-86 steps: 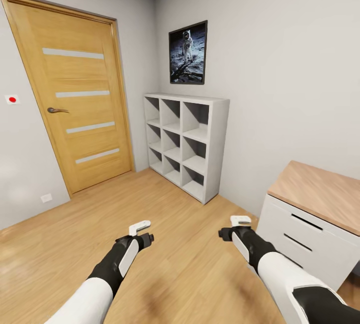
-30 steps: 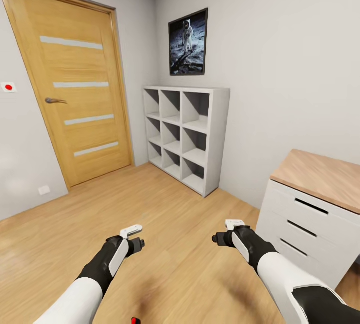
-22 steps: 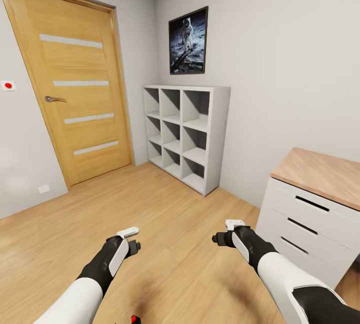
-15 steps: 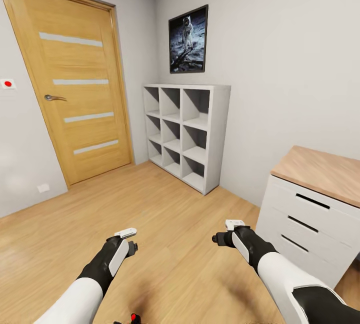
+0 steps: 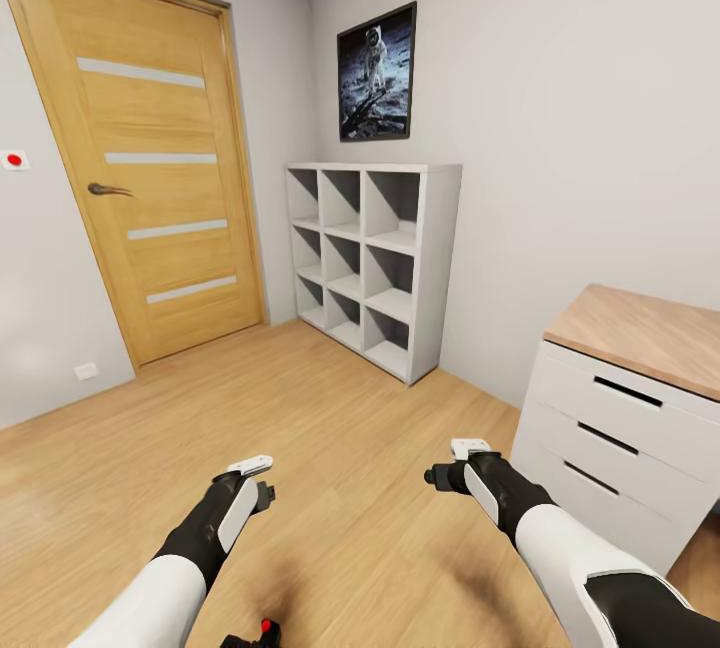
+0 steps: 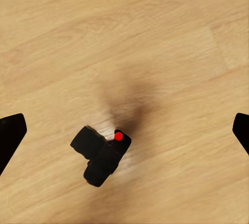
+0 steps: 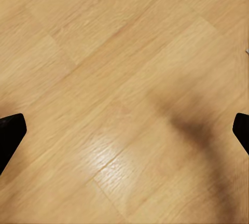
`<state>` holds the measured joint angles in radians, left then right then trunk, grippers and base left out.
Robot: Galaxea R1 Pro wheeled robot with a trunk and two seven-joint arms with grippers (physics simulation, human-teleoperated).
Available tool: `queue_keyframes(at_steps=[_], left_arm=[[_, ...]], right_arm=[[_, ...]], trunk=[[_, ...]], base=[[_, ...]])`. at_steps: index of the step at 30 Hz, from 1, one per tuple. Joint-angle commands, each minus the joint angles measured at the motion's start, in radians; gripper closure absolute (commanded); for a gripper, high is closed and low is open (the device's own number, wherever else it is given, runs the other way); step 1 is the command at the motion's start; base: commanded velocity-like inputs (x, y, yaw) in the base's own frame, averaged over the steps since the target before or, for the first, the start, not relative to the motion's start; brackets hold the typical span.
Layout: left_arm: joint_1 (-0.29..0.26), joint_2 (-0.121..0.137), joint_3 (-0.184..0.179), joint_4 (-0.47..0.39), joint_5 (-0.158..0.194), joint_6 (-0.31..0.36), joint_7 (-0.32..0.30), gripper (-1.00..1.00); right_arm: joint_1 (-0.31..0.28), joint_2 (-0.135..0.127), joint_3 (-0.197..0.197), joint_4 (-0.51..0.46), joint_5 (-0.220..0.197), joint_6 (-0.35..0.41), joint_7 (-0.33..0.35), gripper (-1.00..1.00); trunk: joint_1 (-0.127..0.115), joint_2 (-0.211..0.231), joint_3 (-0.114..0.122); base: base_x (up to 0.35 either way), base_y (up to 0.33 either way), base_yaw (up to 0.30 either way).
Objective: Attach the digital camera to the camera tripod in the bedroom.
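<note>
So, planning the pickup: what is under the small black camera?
The small black digital camera with a red dot lies on light wood floor. The patch beneath its body is hidden.

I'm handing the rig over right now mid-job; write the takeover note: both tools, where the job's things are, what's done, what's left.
Left tool: open, empty, above the small black digital camera with the red dot.
Right tool: open, empty, over bare light wood floor.
Camera: lying on the floor close in front of the robot, at the bottom edge of the head view, untouched.
Done: camera located.
Left: pick up the camera, find the tripod, attach the camera to it.
</note>
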<state>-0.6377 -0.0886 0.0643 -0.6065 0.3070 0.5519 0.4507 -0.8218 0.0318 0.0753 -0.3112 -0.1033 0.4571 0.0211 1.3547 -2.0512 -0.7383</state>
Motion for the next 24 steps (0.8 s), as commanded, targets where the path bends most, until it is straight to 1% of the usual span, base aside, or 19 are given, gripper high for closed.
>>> queue_keyframes(at_steps=[1, 24], left_arm=[[0.0, -0.001, 0.002, -0.002, 0.01, 0.002, 0.007, -1.0], [0.0, -0.001, 0.003, 0.0, 0.009, 0.0, 0.007, -1.0]], right_arm=[[0.0, -0.001, 0.008, -0.002, -0.01, 0.005, -0.002, -1.0], [0.0, 0.002, 0.009, 0.006, -0.009, 0.0, -0.004, -1.0]], trunk=[[0.004, -0.008, -0.004], [0.092, -0.169, -0.076]], base=[[0.0, 0.0, 0.0], [0.0, 0.0, 0.0]])
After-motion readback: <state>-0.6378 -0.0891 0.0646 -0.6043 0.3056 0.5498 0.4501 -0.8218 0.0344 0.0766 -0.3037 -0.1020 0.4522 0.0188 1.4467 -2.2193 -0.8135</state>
